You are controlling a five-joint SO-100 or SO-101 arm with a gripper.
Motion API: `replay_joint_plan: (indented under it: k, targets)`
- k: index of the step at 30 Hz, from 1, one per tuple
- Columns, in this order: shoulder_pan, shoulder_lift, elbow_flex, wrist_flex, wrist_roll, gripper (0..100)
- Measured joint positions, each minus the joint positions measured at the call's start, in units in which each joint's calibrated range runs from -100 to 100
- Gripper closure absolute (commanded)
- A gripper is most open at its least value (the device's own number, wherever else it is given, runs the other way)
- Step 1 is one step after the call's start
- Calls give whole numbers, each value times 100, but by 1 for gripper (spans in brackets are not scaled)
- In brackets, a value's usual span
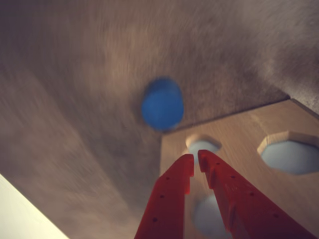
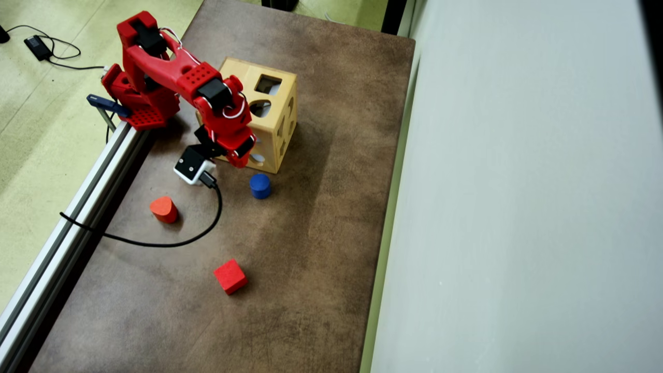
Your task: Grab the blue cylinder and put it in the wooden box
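The blue cylinder (image 2: 260, 185) stands upright on the brown table, just off the near corner of the wooden box (image 2: 238, 70). In the wrist view the blue cylinder (image 1: 162, 103) is blurred and lies beyond the box's corner, ahead of the jaws. My red gripper (image 1: 196, 159) hovers just in front of the wooden box (image 1: 249, 134) and its cut-out holes. Its fingertips almost touch and hold nothing. In the overhead view the gripper (image 2: 242, 158) hangs in front of the box, a short way from the cylinder and apart from it.
A red-orange rounded block (image 2: 164, 209) and a red cube (image 2: 230, 276) lie on the table in front of the arm. A black cable (image 2: 171, 241) loops from the wrist camera (image 2: 191, 166) across the table. A metal rail (image 2: 77, 207) runs along the left edge.
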Motion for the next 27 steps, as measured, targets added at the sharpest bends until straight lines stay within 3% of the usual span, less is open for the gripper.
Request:
replay_joint_plan:
  k: [6, 20, 27]
  targets:
    - [-230, 51, 0, 0, 567, 97]
    - [43, 703, 0, -565, 615, 96]
    - [43, 703, 0, -605, 615, 82]
